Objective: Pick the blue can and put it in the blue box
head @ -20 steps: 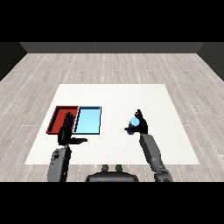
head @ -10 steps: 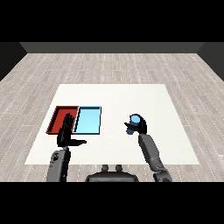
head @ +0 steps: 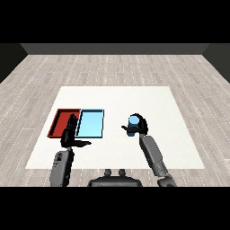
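Head view: both hands and both trays show on the white table (head: pixel 117 96).
Blue can: the blue can (head: pixel 133 120) sits inside the right hand (head: pixel 138 127), whose fingers curl round it; it seems lifted off the table, though this angle leaves that unsure.
Left hand: the left hand (head: pixel 70 134) is flat with straight fingers, holding nothing, at the near edge of the red tray (head: pixel 59 122).
Done: the pick.
Left: carrying the can leftward to the light blue tray (head: pixel 91 123), well apart from it, and releasing it inside.
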Motion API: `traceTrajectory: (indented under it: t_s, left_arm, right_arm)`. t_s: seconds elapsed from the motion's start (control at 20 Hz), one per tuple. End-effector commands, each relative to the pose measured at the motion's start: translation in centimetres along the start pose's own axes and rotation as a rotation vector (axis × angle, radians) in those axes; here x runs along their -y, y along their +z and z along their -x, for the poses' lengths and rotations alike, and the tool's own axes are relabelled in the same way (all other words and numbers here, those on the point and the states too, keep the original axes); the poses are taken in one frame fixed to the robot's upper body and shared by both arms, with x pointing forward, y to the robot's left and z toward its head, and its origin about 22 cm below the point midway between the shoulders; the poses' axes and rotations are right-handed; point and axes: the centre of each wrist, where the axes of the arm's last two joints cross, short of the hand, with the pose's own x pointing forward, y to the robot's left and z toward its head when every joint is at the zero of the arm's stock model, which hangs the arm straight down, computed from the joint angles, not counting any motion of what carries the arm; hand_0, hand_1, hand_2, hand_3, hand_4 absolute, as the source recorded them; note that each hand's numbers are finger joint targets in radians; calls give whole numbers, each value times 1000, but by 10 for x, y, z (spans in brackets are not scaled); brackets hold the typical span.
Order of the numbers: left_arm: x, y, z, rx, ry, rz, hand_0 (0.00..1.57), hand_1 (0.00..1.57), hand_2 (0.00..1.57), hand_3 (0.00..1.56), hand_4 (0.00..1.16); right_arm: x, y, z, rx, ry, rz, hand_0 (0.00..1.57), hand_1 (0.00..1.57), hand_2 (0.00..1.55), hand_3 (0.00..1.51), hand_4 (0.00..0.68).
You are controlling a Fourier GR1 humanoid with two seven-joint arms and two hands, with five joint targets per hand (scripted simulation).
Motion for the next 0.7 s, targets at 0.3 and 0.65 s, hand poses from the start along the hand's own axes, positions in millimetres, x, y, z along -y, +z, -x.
traceTrajectory:
  t_s: [0.3,0.65]
  left_arm:
    - [36,6,-2,-33,65,46,0,0,0,0,0]
    - [44,-9,0,-103,134,103,0,0,0,0,0]
  right_arm:
    - [-38,-5,-66,189,26,-104,1429,1429,1451,1433,631]
    - [-26,-6,-65,196,17,-130,1479,1479,1454,1430,641]
